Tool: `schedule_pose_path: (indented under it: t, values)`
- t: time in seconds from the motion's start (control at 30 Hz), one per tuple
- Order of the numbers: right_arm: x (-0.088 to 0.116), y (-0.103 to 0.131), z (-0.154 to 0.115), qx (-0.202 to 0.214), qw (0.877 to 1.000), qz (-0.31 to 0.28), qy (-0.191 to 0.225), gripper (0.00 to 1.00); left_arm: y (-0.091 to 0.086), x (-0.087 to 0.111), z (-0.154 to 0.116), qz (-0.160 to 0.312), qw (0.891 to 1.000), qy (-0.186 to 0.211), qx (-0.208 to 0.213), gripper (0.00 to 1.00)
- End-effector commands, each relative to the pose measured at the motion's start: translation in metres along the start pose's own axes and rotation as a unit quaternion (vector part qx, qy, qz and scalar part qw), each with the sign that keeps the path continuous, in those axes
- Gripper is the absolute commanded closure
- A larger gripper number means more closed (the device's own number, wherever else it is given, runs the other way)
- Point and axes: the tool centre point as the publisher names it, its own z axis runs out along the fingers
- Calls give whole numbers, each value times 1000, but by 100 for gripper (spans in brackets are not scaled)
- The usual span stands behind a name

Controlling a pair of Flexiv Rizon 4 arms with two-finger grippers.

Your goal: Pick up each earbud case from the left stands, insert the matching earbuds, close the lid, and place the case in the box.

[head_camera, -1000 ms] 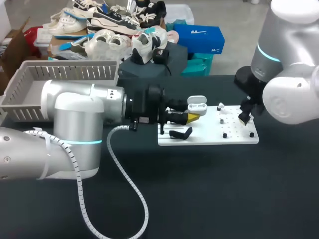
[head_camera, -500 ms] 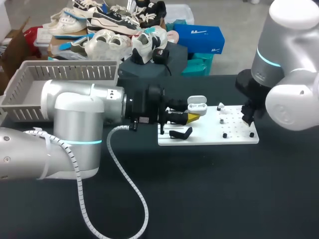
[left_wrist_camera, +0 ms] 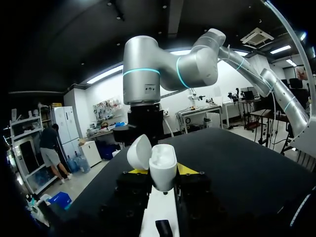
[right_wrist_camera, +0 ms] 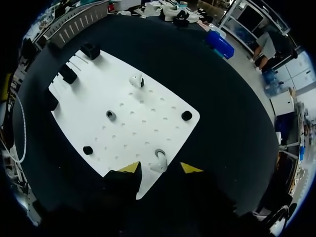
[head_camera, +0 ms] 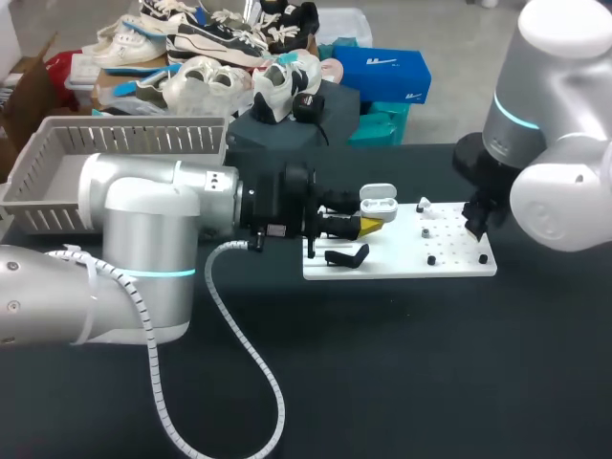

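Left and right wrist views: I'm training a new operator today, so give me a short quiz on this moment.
1. True or false: the earbud case held in the left gripper has its lid shut.
2. The right gripper has its open fingers either side of: A) a spoon, B) a white earbud near the white board edge, C) a cup.
3. Fill in: ___ white earbuds sit on the board.
Key: 1 false, the lid stands open; 2 B; 3 two.
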Motion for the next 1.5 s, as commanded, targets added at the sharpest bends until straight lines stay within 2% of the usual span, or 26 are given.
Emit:
schedule_pose_path:
  t: [0.03, 0.27, 0.43, 0.63, 0.9, 0.93, 0.97, 1.5]
  values:
    - [-1, 1, 2, 3, 1000, 2, -1, 57, 1, 0, 0, 0, 1000, 0, 1, 100]
    - [-2, 1, 3, 3, 1000, 7, -4, 57, 1, 0, 0, 0, 1000, 0, 1, 100]
    - [-2, 1, 3, 5, 1000, 11, -6, 68, 1, 0, 0, 0, 1000, 0, 1, 100]
    - [-4, 1, 4, 4, 1000, 12, -6, 72, 1, 0, 0, 0, 1000, 0, 1, 100]
    - [-6, 1, 5, 2, 1000, 11, -4, 90, 1, 0, 0, 0, 1000, 0, 1, 100]
    - [-6, 1, 5, 2, 1000, 11, -5, 98, 1, 0, 0, 0, 1000, 0, 1, 100]
    - [-6, 1, 5, 2, 1000, 11, -5, 100, 1, 0, 0, 0, 1000, 0, 1, 100]
    - [6, 5, -14, 14, 999, 44, -17, 100, 1, 0, 0, 0, 1000, 0, 1, 100]
